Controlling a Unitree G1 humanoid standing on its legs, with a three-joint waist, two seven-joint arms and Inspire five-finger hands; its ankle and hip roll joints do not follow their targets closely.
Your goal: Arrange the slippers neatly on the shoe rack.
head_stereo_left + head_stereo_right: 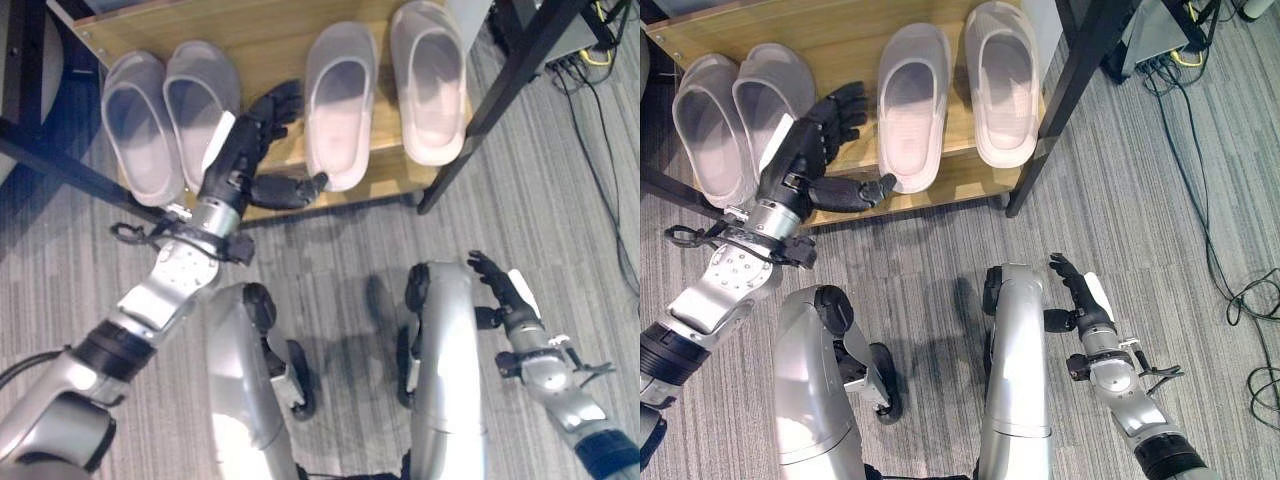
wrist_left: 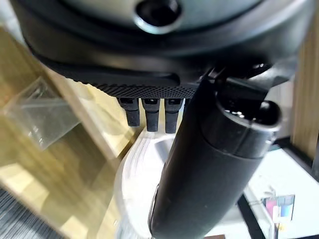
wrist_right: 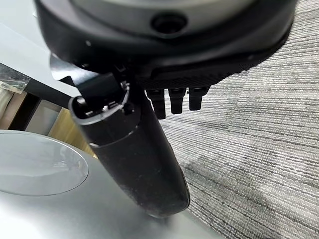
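The robot's left hand (image 1: pixel 245 150) reaches out over the front edge of the low wooden shoe rack shelf (image 1: pixel 270 45), in the gap between the two pairs of slippers. Its fingers (image 1: pixel 280 103) are extended and loosely spread, and its thumb (image 1: pixel 290 190) points sideways toward the heel of the nearest slipper. The hand holds nothing; whether the thumb tip actually touches that heel cannot be determined from the head views.

Four pale, grey-beige rubber slippers lie toes-back on the shelf. The left pair (image 1: pixel 170 115) sits side by side, touching, angled slightly. The right pair is upright and parallel: the inner right slipper (image 1: pixel 338 100) overhangs the shelf's front edge at the heel, and the outer right slipper (image 1: pixel 428 80) lies just beside it, set a little further back.

The right hand (image 1: pixel 1080 290) hangs low beside the robot, over the grey striped carpet (image 1: pixel 330 240), well apart from the rack. Its fingers are straight and relaxed, empty.

A black metal frame leg (image 1: pixel 505 95) slants across the rack's right end.
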